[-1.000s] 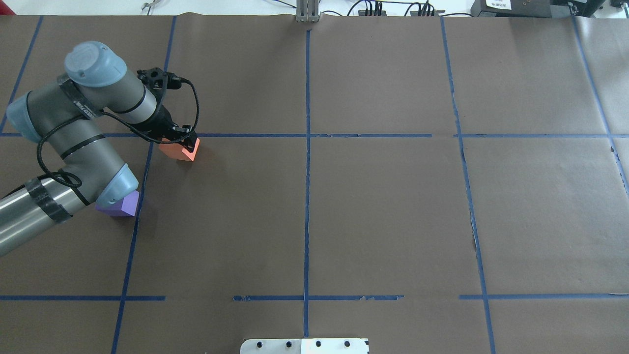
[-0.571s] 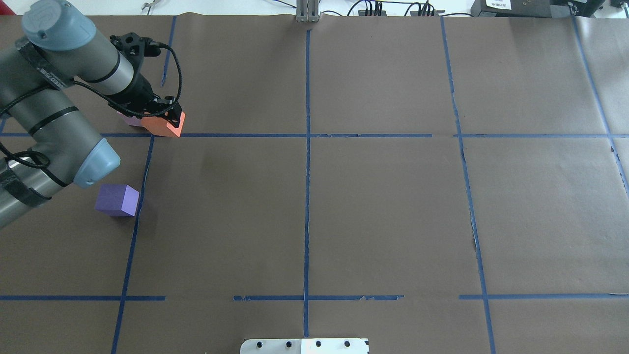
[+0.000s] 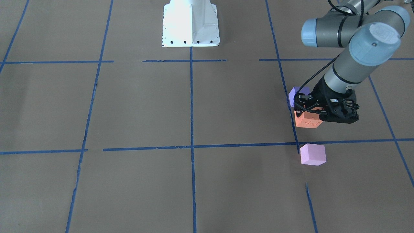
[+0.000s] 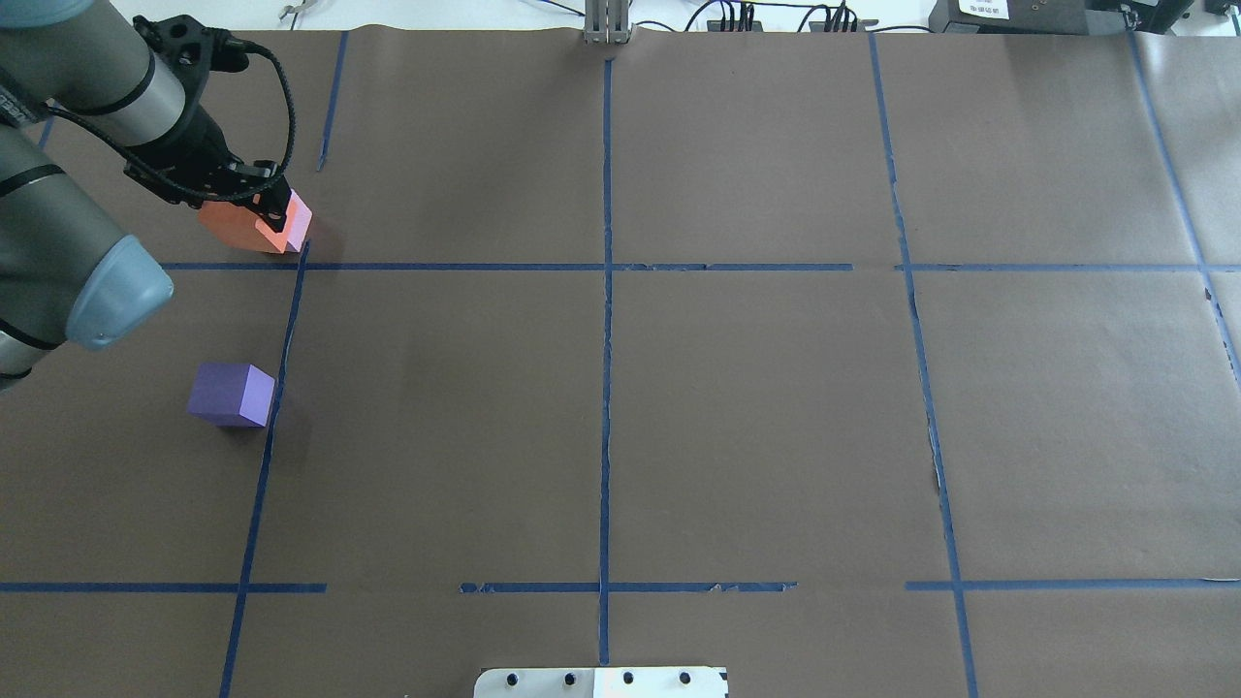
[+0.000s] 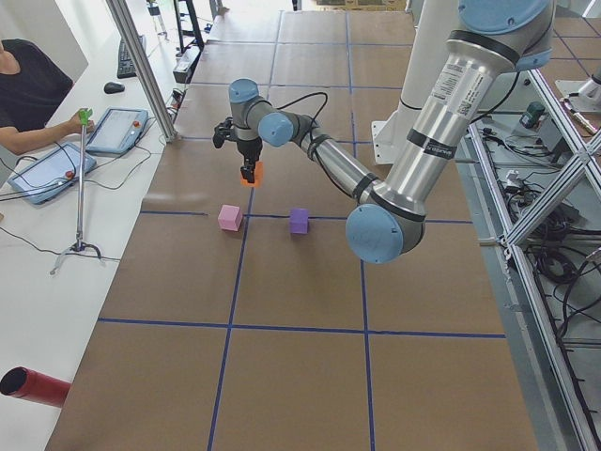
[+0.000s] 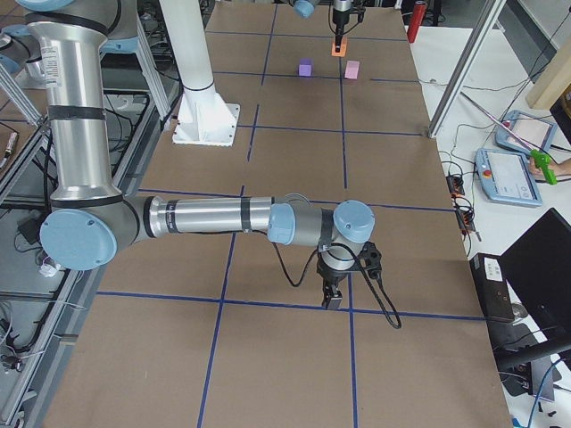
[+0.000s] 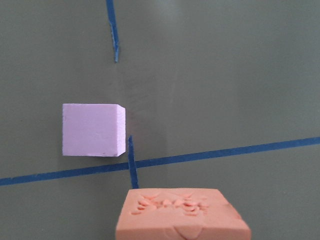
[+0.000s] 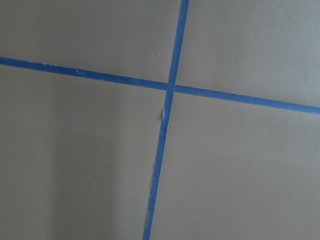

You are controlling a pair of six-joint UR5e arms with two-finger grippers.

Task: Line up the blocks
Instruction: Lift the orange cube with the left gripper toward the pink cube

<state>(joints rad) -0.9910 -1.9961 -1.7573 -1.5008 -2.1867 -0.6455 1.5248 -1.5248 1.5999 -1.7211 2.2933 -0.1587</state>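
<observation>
My left gripper (image 4: 254, 208) is shut on the orange block (image 4: 233, 228) and holds it above the table at the far left. In the front-facing view the gripper (image 3: 311, 111) holds the orange block (image 3: 306, 121) between the purple block (image 3: 295, 93) and the pink block (image 3: 312, 154). In the overhead view the pink block (image 4: 300, 221) is partly hidden behind the orange one, and the purple block (image 4: 231, 394) lies nearer the robot. The left wrist view shows the pink block (image 7: 92, 130) on the table beyond the held orange block (image 7: 181, 215). My right gripper (image 6: 335, 299) hangs high over bare table; I cannot tell if it is open.
Blue tape lines (image 4: 605, 291) divide the brown paper table cover into squares. The white robot base plate (image 3: 190, 26) stands at the robot's edge. Operator tablets (image 5: 117, 129) lie on a side table beyond the far edge.
My left gripper has lifted the orange block higher above the table. The arm no longer covers the purple block.
</observation>
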